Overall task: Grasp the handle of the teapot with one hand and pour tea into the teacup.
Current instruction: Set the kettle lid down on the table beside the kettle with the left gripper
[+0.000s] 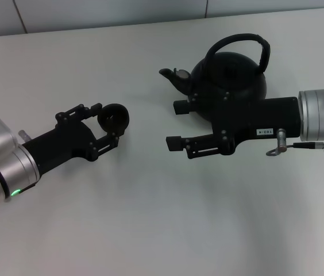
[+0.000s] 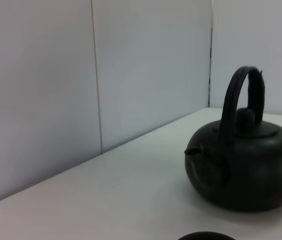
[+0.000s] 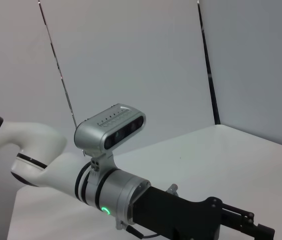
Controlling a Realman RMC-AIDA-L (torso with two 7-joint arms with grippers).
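The matte-black teapot (image 1: 234,75) stands on the white table, spout to the left, with its arched handle (image 1: 236,39) upright. It also shows in the left wrist view (image 2: 246,170), as does the handle (image 2: 233,97). My right gripper (image 1: 173,125) is open and empty; it hovers in front of the pot, below the spout and clear of the handle. The tiny black teacup (image 1: 115,117) sits left of the pot. My left gripper (image 1: 107,122) has a finger on each side of the cup and is closed on it. The cup's rim (image 2: 206,235) just shows in the left wrist view.
The white table (image 1: 162,218) ends at a pale panelled wall (image 1: 93,14) behind the pot. The right wrist view shows my left arm (image 3: 111,190) with its silver camera block (image 3: 111,127), seen from across the table.
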